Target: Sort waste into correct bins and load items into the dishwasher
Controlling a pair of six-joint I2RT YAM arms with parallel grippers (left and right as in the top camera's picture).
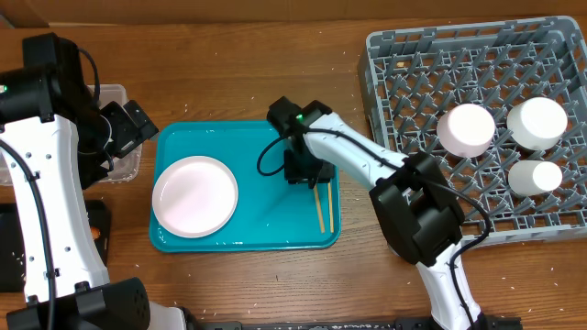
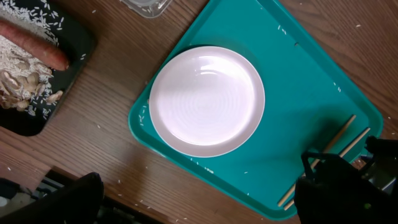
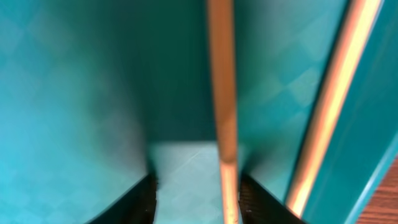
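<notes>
Straddles one chopstick [image 3: 222, 93] with the right gripper [image 3: 199, 190], jaws half closed, a gap on one side, no clamp yet. Leaves the second chopstick [image 3: 329, 93] just outside, both flat on the teal tray [image 1: 183, 137], near the large plate [image 1: 194, 196]. Holds three white pieces [image 1: 466, 128] in the dish rack [image 1: 404, 64]. Keeps the left gripper [image 1: 138, 126] wide apart, empty, beside the clear tub [image 1: 115, 92].

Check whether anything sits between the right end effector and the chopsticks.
Nothing visible. The right end effector straddles one chopstick lying on the tray; the other chopstick lies beside it, outside the fingers.
</notes>
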